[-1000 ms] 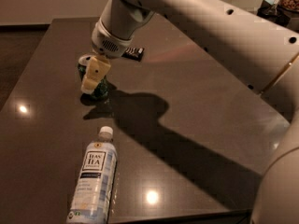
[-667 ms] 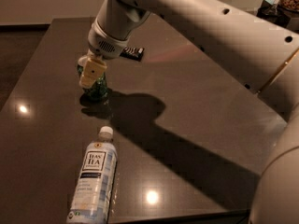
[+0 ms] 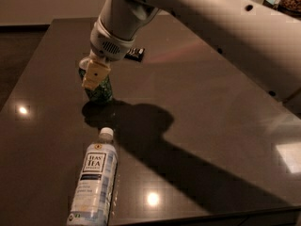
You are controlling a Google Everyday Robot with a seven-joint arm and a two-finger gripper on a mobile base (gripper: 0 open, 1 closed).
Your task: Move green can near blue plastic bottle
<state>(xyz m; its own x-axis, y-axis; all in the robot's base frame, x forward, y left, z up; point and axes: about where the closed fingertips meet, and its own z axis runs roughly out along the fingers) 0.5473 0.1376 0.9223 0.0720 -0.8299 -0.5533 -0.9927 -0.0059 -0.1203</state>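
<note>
Although the gripper (image 3: 95, 74) appears clamped over the upper part of the green can (image 3: 101, 92), one pale finger pressed against its near side, the can is not yet beside the bottle (image 3: 94, 185), so the job looks about half done: the grasp seems made, while the carry and set-down remain. The can is toward the far left of the dark table (image 3: 211, 126), its base at or just above the surface (I cannot tell which), with bare table between it and the bottle's white cap (image 3: 106, 133). The bottle lies on its side near the front edge, capped, its cap pointing toward the can. What either container holds cannot be made out. A dark snack bar (image 3: 136, 54) lies behind the arm.
</note>
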